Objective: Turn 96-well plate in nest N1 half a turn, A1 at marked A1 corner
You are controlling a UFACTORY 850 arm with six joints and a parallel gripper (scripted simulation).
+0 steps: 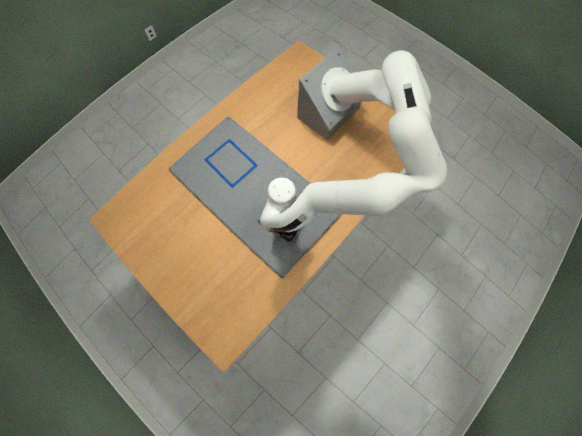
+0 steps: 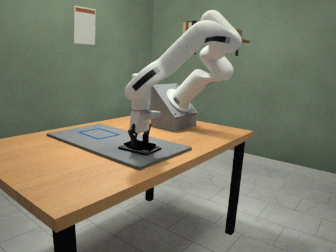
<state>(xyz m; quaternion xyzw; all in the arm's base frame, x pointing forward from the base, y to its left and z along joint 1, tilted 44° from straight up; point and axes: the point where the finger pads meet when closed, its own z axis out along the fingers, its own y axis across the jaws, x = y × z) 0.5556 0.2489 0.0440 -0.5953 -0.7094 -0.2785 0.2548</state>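
Observation:
The dark 96-well plate (image 2: 143,147) lies low and flat in the black plate nest N1 (image 2: 123,148) on the near end of the grey mat (image 2: 86,142) (image 1: 200,175). I cannot make out its cut-off corner or the A1 mark. My gripper (image 2: 139,143) points straight down over the plate, its fingers open and standing on either side of it, down at plate level. In the overhead view the arm's wrist (image 1: 282,192) hides the gripper and most of the plate; only a dark corner of the nest (image 1: 289,239) shows.
A blue square outline (image 1: 217,150) (image 2: 88,130) is marked on the far end of the mat. The arm's grey base block (image 1: 317,107) (image 2: 165,112) stands at the back of the wooden table (image 1: 175,270) (image 2: 86,185).

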